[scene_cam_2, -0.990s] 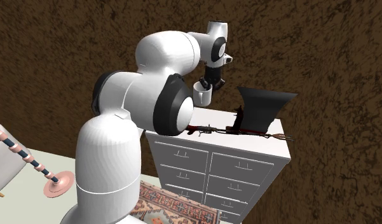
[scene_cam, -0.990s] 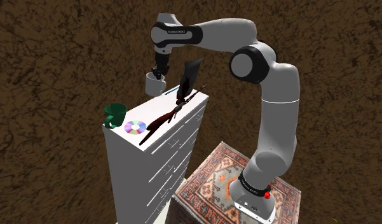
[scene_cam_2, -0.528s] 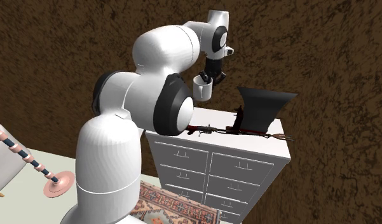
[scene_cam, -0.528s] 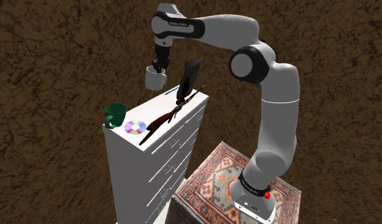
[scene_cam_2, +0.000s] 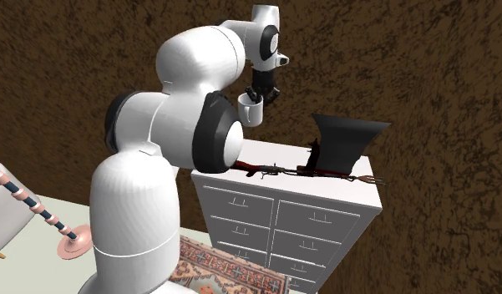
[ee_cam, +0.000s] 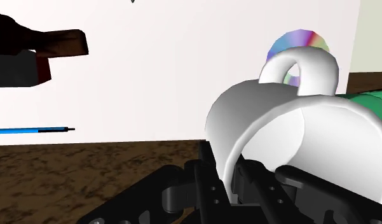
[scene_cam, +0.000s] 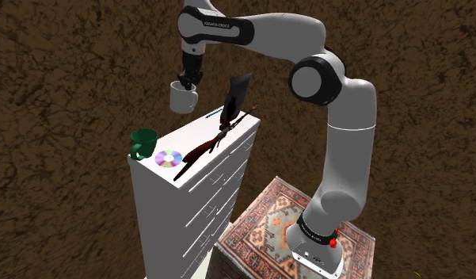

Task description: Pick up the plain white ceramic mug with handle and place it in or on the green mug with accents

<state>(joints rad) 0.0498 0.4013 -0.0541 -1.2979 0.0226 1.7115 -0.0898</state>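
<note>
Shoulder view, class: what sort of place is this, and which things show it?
Probably a room in a home: a tall white chest of drawers bearing a dark green mug and a shiny rainbow disc, beside a box covered in red patterned carpet.

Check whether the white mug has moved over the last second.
Yes. Held by the gripper, the white mug shifted toward the shoulder view's left, nearer the green mug.

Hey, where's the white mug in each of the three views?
Shoulder: mug upper middle, in the air above the middle of the dresser's long back edge.
Second exterior: mug upper middle, above the dresser's left part.
Wrist: mug in front of the disc.
Shared landmark: the dresser's white top.
</note>
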